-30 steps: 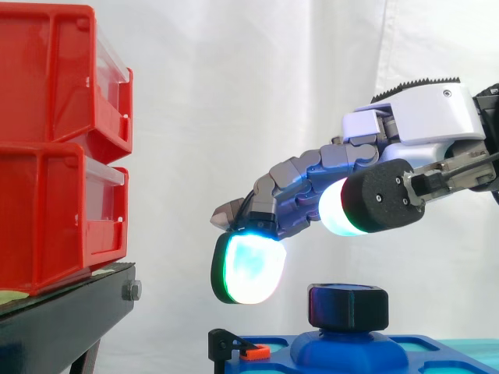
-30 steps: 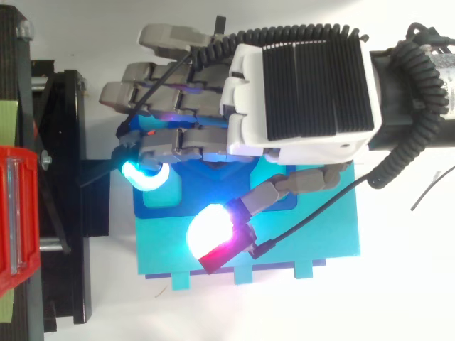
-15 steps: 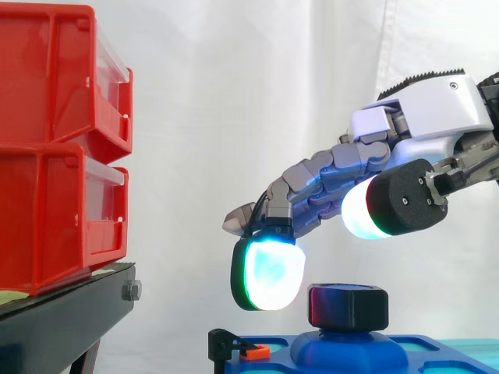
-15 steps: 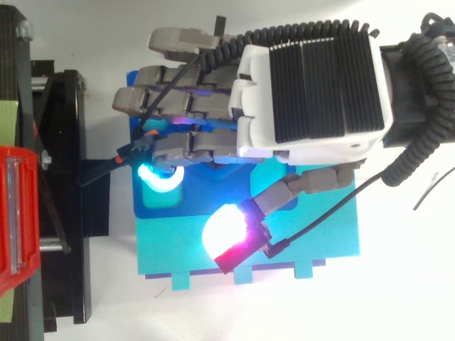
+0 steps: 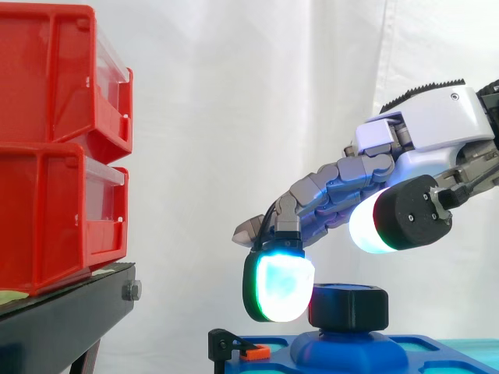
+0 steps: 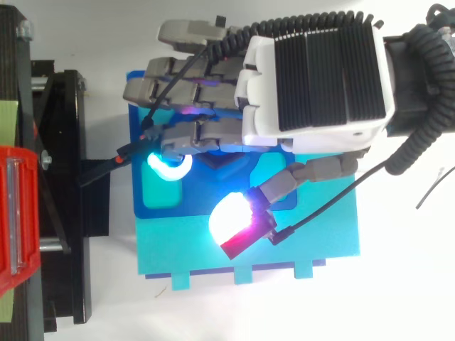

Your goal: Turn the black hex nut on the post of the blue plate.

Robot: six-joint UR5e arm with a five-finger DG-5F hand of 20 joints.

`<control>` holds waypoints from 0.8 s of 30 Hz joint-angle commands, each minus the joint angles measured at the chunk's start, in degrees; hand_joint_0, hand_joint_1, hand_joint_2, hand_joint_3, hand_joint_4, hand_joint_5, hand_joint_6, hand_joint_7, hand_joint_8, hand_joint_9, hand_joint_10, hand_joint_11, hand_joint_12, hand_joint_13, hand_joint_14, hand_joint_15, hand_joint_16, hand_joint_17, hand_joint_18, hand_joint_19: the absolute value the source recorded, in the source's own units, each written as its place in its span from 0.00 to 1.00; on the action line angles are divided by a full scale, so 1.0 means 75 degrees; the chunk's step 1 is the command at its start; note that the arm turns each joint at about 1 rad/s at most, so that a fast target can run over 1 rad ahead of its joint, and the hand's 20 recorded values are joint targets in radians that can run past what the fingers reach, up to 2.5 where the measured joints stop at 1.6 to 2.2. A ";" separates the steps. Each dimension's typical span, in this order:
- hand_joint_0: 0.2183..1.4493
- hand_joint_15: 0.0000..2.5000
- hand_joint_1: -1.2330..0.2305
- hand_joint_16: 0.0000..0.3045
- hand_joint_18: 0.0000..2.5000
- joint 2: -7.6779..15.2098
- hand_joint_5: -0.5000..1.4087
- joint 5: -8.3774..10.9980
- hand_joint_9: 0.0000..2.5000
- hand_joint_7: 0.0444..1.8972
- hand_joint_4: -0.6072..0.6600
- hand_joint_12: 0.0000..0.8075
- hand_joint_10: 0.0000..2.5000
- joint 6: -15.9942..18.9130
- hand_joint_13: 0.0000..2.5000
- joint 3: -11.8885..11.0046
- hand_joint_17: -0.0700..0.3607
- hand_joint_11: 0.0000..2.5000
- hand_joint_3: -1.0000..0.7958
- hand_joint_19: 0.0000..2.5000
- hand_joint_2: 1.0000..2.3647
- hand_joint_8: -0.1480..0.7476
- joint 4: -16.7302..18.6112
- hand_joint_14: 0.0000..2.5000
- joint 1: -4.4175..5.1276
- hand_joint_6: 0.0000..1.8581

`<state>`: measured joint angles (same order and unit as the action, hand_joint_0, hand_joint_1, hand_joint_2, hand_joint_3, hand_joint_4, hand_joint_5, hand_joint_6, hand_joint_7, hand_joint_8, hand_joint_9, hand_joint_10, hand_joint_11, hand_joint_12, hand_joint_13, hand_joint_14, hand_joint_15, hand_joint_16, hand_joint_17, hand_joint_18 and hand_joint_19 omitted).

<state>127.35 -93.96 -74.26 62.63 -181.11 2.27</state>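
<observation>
step: closing in | black hex nut (image 5: 348, 306): tops the blue plate's (image 5: 437, 354) post | hand (image 5: 425, 128): relaxed, grasping nothing, above plate, one pad (image 5: 279, 287) level with post top | do: lower thumb opposite, pinch nut flats firmly, then twist

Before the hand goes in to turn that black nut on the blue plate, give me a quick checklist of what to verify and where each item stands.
1. The black hex nut sits on the post of the blue plate: ok.
2. The hand is over the nut: ok.
3. The glowing finger pad is level with the nut's left side: ok; whether it touches, cannot tell.
4. The thumb pad is down beside the nut: not ok, it hangs above the nut's top.
5. Grip closed on the nut: not ok, the hand is open.
6. The red bins are apart from the hand: ok.
</observation>
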 commanded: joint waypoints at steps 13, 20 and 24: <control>0.19 0.01 0.64 0.19 0.00 0.0000 0.14 -0.0491 0.03 0.47 0.59 0.43 0.00 -0.0012 0.01 -0.0006 0.47 0.00 0.28 0.04 0.00 0.40 0.0019 0.00 -0.0280 0.27; 0.19 0.00 0.62 0.20 0.00 0.0012 0.15 -0.0725 0.05 0.46 0.59 0.44 0.00 -0.0024 0.02 0.0005 0.47 0.00 0.28 0.03 0.00 0.40 0.0043 0.00 -0.0456 0.27; 0.19 0.00 0.62 0.20 0.00 0.0000 0.14 -0.0866 0.05 0.46 0.59 0.44 0.00 -0.0024 0.02 0.0005 0.47 0.00 0.28 0.03 0.00 0.40 0.0113 0.00 -0.0526 0.27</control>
<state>127.38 -99.74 -74.42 62.65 -180.55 -1.27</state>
